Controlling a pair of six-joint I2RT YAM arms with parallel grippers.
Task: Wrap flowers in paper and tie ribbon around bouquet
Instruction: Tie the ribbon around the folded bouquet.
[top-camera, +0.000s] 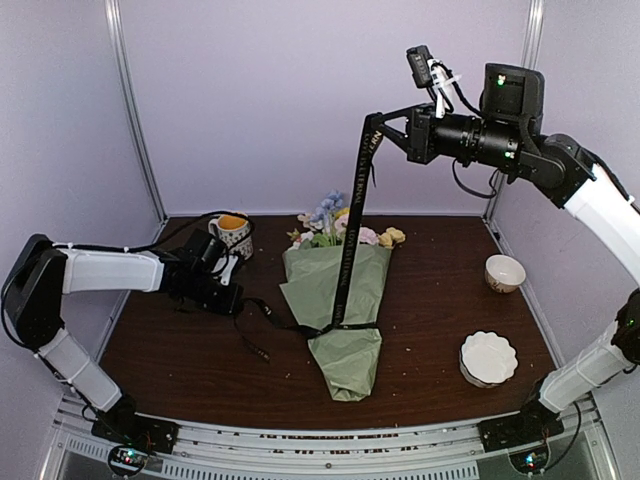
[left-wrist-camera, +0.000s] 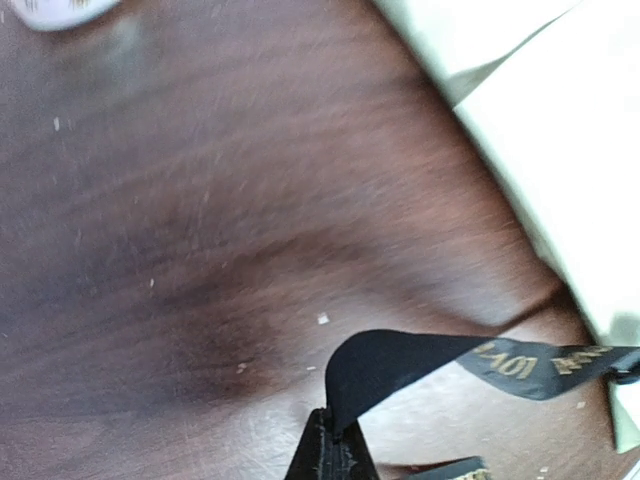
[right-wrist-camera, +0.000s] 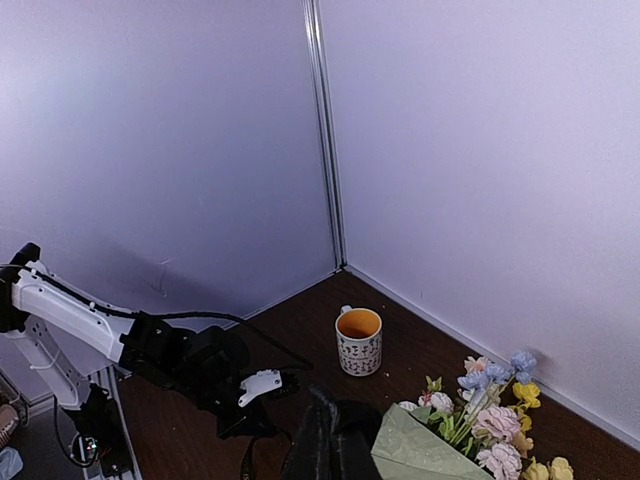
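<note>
Top external shows us flowers (top-camera: 335, 218) wrapped in paper (top-camera: 347, 352); left gripper (top-camera: 236, 296) and right gripper (top-camera: 378, 127) pinch the ribbon (top-camera: 352, 230), tying unfinished.

The only writing I can find is on the black ribbon (left-wrist-camera: 520, 365). In my left wrist view it carries a short run of gold capital letters. They are upside down to the camera and partly cut off at the picture's right edge, so I cannot make out a word. In the top view, tiny pale lettering runs along the ribbon's raised stretch, reading "LOVE ETERNAL". I can read no other text, number or brand.
</note>
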